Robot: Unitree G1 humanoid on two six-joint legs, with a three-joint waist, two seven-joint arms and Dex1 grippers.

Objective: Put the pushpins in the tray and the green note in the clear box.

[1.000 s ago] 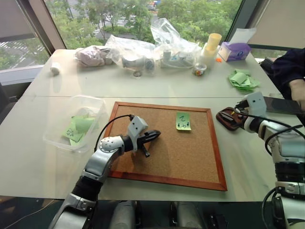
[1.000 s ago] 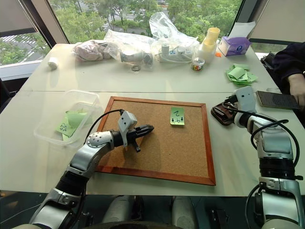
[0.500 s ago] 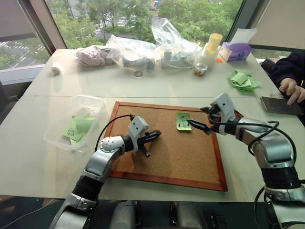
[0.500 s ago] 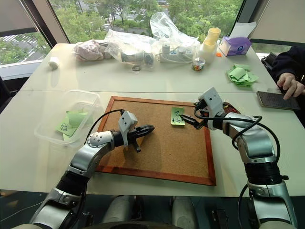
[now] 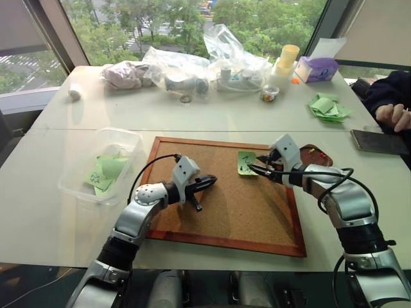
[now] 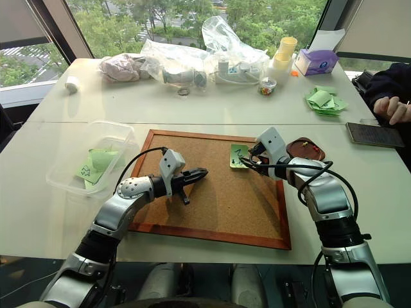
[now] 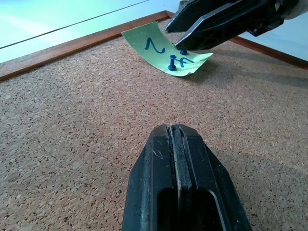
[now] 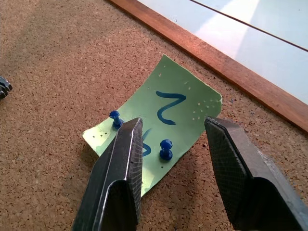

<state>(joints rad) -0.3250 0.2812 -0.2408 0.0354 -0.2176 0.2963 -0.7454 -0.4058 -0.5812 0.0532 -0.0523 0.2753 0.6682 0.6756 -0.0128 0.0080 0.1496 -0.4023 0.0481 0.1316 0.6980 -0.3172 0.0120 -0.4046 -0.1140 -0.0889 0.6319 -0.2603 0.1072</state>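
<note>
The green note (image 8: 166, 108) lies on the cork board (image 5: 218, 212), held there by two blue pushpins (image 8: 166, 148) (image 8: 114, 117). My right gripper (image 8: 173, 125) hovers low over the note, open, its fingers on either side of the nearer pushpin without touching it. My left gripper (image 5: 209, 181) is shut and empty, resting over the board's left half, pointing toward the note (image 7: 154, 45). The reddish-brown tray (image 6: 319, 156) sits just right of the board, behind my right wrist. At the left stands the clear box (image 5: 128, 136), with green paper inside.
Wrinkly plastic bags (image 5: 192, 67), cups (image 5: 286, 61) and a purple tissue box (image 5: 316, 68) line the table's far side. A bunch of green slips (image 5: 327, 107) and a phone (image 5: 379, 142) lie at the right, near a person's hand (image 5: 392, 115).
My right gripper has swung left from the tray to the green note, lowered, and narrowed its fingers around a pushpin. The left arm has stayed still.
</note>
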